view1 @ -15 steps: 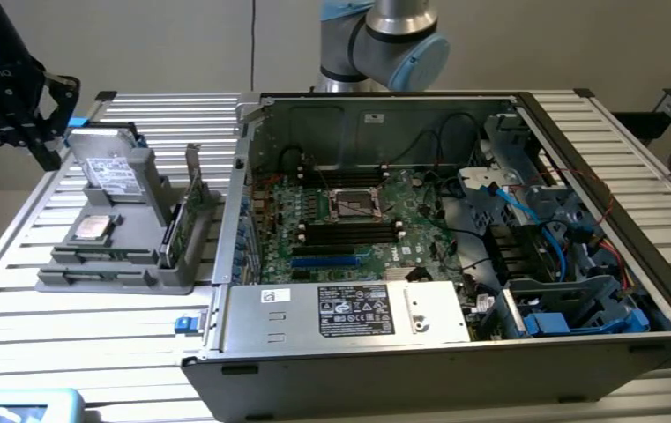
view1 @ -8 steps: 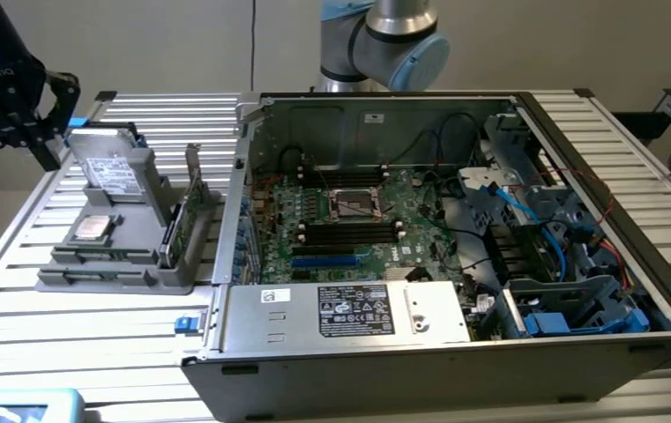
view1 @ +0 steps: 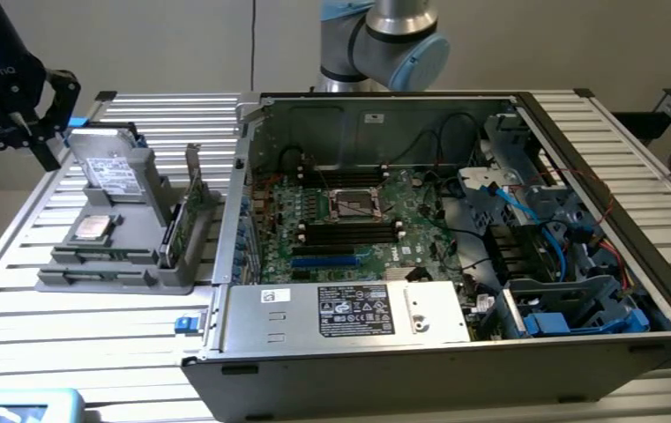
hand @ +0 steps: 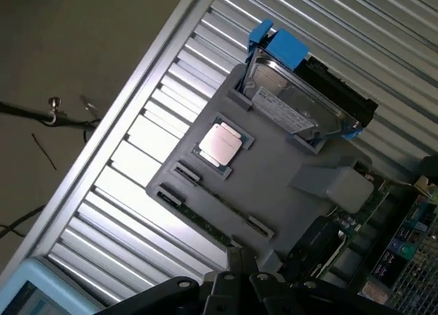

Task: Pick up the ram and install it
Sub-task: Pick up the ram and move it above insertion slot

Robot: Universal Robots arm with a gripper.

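Ram (hand: 204,221) sat in a narrow slot of the grey holder (hand: 274,174), along the holder's edge farthest from the hard drive (hand: 294,103), with the processor (hand: 219,145) seated just inboard of it. The holder stood on the slatted table (hand: 130,150), toward the table's edge on the exterior view's left, beside the open computer case (view1: 429,352).

My gripper (hand: 239,266) hung above the table near the holder, fingers pressed together, holding nothing and clear of the stick. I judged the work to be at the approach to the pick: nothing was lifted, and the stick was well apart from the black memory slots (view1: 347,231) in the case.

A grasp would call for my fingers parted, turned to straddle the thin board, then a straight descent kept off the upright expansion card (view1: 194,207) near by.
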